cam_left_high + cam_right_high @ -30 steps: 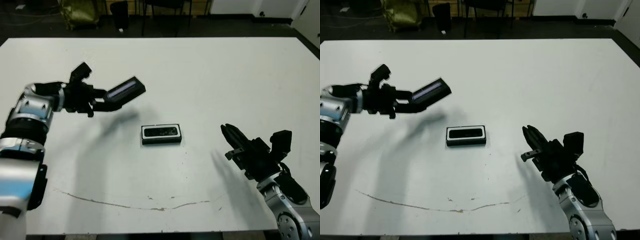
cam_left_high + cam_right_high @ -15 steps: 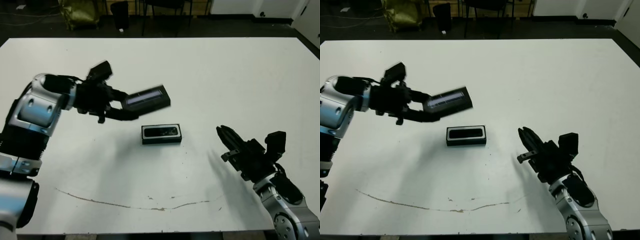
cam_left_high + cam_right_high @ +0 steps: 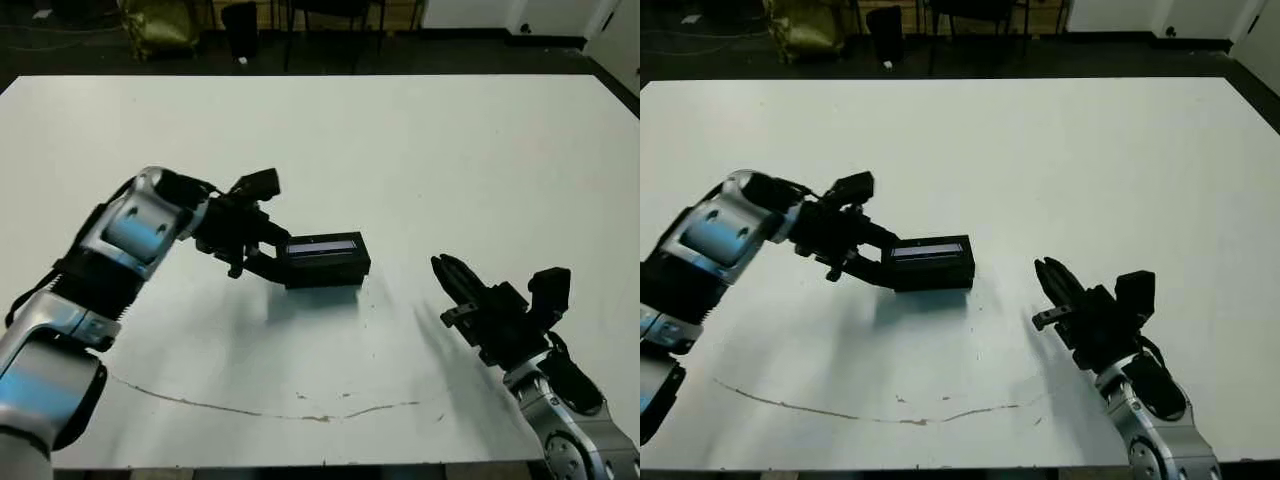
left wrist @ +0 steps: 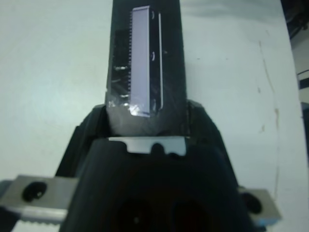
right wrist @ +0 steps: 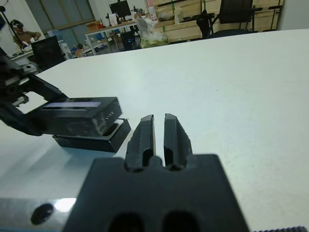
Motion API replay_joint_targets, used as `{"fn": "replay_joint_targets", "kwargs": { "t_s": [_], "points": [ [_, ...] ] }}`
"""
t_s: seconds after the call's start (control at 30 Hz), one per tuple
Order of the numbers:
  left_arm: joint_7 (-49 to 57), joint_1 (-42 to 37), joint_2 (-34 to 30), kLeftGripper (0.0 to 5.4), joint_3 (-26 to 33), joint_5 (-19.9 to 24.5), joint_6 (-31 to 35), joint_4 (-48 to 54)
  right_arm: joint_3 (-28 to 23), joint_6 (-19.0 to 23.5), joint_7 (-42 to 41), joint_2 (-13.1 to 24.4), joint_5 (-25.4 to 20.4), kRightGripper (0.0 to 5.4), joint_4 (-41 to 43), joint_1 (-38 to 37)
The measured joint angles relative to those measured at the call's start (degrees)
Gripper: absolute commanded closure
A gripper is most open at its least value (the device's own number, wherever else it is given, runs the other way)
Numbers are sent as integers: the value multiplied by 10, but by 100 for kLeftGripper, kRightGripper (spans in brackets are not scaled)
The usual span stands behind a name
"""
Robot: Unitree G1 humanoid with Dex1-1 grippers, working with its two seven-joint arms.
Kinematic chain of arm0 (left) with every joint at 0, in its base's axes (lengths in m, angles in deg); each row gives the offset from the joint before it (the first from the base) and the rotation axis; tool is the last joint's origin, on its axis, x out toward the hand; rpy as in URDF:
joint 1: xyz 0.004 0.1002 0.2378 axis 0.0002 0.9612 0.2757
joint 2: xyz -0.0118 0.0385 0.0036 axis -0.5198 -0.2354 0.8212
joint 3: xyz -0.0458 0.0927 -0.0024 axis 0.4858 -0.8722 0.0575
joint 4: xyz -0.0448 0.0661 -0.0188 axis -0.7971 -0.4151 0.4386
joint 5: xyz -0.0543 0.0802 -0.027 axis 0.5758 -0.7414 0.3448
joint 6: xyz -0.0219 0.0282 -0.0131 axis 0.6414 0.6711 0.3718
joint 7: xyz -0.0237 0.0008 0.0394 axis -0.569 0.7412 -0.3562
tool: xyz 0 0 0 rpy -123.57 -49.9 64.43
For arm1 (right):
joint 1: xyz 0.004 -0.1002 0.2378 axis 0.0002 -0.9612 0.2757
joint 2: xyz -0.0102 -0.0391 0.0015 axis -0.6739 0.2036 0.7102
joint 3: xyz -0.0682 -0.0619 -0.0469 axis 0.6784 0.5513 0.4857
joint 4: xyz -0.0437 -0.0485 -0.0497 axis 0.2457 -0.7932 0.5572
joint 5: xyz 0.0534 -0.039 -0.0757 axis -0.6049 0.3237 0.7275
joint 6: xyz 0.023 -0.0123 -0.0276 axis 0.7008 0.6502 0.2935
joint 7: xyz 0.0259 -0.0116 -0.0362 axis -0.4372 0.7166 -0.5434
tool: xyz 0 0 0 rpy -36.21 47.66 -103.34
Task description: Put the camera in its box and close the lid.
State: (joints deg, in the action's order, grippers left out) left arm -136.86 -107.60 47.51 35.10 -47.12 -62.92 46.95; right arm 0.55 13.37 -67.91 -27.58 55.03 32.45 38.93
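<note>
Lid point(image 3: 323, 248), black, stiff, likely light and slick, pale stripe uppermost, pinched at one short end by left claw point(image 3: 268, 255), held over box point(image 5: 91, 141) mid-desk point(image 3: 420, 150), not yet seated; right claw point(image 5: 159, 133) pressed together, empty, near box.

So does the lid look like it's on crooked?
A bit, yes. The lid in the left gripper sits over the box but isn't seated: the right wrist view shows a gap, with the box's end sticking out beyond it. The right gripper waits apart.
</note>
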Motion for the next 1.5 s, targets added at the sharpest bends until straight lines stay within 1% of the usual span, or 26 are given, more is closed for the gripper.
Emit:
{"fn": "replay_joint_targets", "kwargs": {
  "t_s": [0.07, 0.27, 0.4, 0.57, 0.97, 1.17, 1.5],
  "points": [
    [3, -9, 10, 314, -3, -9, -8, -18, 0, -7, 0, 0, 2, 540, -4, 0],
    [8, -38, 25, 314, -4, -25, -15, -54, 1, -7, 0, -1, 2, 540, -5, -3],
    [15, -53, 29, 314, -3, -37, -19, -62, 3, -4, 2, -1, 2, 540, -2, -4],
    [11, -58, 29, 314, -2, -41, -20, -62, 3, 0, 2, -1, -5, 540, -2, -6],
    [-64, -101, 11, 314, -15, -46, 34, -57, 8, 4, 2, -2, -4, 540, 1, -10],
    [-84, -117, 9, 314, -30, -52, 42, -56, 9, 3, 2, -5, -4, 540, 0, -10],
    [-79, -122, 24, 314, -34, -59, 40, -86, 9, 3, 2, -8, -4, 540, 0, -10]
  ]
}}
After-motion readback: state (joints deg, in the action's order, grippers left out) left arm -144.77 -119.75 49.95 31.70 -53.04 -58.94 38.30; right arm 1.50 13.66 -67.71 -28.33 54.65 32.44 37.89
